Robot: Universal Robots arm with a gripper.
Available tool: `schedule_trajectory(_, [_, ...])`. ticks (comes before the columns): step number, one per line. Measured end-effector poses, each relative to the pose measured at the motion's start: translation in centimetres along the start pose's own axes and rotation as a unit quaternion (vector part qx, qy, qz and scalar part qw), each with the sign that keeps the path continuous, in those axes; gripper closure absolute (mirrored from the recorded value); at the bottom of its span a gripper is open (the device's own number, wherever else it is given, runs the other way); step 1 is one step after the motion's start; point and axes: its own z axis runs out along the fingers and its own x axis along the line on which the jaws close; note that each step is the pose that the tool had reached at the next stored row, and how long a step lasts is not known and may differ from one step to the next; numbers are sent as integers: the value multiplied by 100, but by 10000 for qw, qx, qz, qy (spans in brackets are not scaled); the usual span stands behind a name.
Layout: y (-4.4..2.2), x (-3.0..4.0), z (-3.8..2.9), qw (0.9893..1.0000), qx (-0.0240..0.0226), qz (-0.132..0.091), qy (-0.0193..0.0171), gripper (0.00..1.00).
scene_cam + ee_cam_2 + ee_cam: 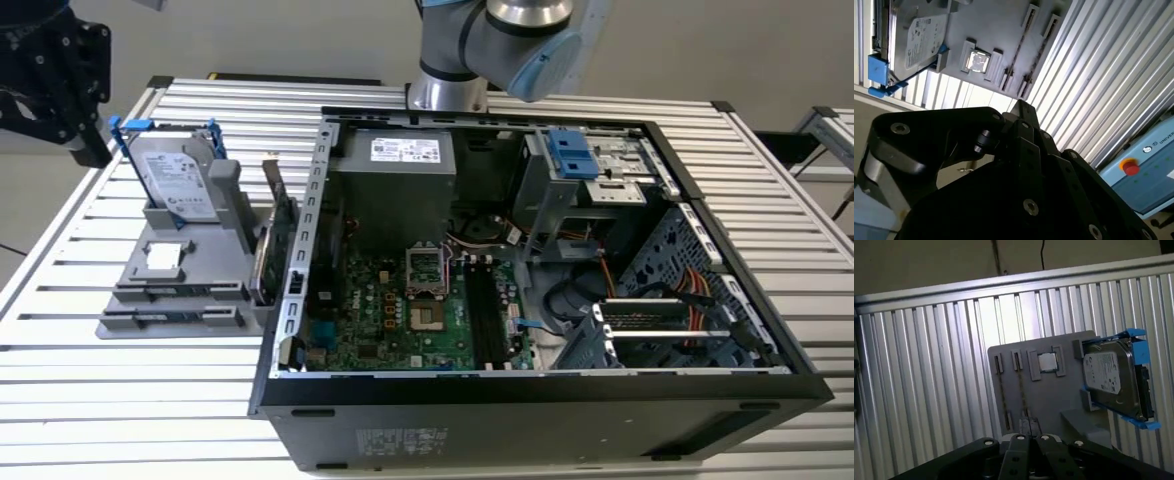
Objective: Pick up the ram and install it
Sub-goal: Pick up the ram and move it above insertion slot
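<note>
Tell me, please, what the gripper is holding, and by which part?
Nothing, as far as shows: the gripper hangs above the grey fixture, apart from it.

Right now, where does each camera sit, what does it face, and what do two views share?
Exterior view: off the arm, above, looking down on the open computer case and table; arm and claw show.
First wrist view: on the wrist, looking along the claw at the grey holder.
Second wrist view: on the wrist, same holder from another angle, claw in front.
Shared: both wrist views show holder and hard drive.
</note>
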Motion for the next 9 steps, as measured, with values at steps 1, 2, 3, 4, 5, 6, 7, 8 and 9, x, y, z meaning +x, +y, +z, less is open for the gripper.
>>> schedule_trajectory(1, [0,0,0,10000,-1,-59,3,100])
schedule_trajectory(2, [0,0,0,9999,-2,-124,6,100])
schedule_trajectory(3, [0,0,0,9998,-2,-202,10,100])
schedule_trajectory(4, [0,0,0,9996,4,-279,13,100])
schedule_trajectory(5, [0,-1,0,9993,21,-362,16,100])
schedule_trajectory(6, [0,-1,1,9990,47,-438,16,100])
schedule_trajectory(7, [0,0,3,9987,80,-511,16,100])
schedule_trajectory(8, [0,0,3,9983,116,-573,16,100])
schedule_trajectory(9, [0,0,5,9979,153,-629,15,100])
